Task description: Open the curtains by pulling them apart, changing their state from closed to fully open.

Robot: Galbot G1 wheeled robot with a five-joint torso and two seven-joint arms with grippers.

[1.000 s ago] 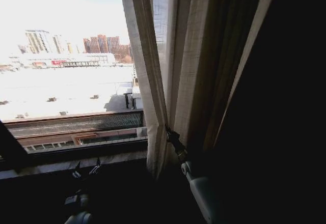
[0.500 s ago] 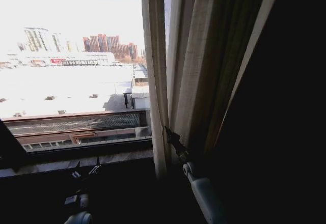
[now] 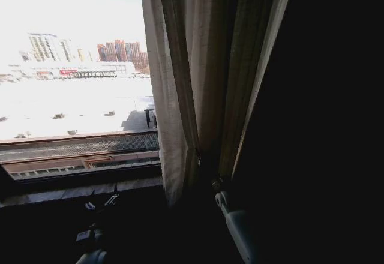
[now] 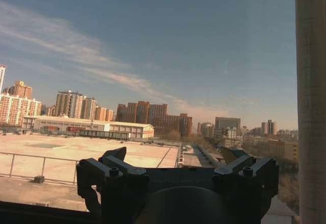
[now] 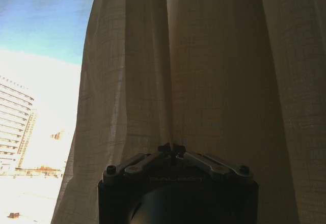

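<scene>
Since the previous frame the curtains (image 3: pixel 180 96) have swung back left across the window. Right gripper (image 5: pixel 172 150) sits low in the bunched folds, jaws clamped on fabric. Left gripper (image 4: pixel 175 158) hangs near the sill, jaws apart. Risk: thin fabric slipping free, leaving the panel partly closed.

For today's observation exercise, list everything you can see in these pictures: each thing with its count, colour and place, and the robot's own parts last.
curtains: one bunched panel in view, beige-white, right of the window, folds gathered.
window sill: one, pale grey, below the glass.
city buildings: many, brown and white, far outside.
rooftop: one, bright white, outside below the skyline.
sky: blue with thin cloud.
left claw: one, black, fingers apart, holding nothing, low by the sill facing the window.
right claw: one, black, fingers closed on the curtains' folds, above the panel's lower edge.
right arm: one, pale grey, reaching up to the curtains.
</scene>
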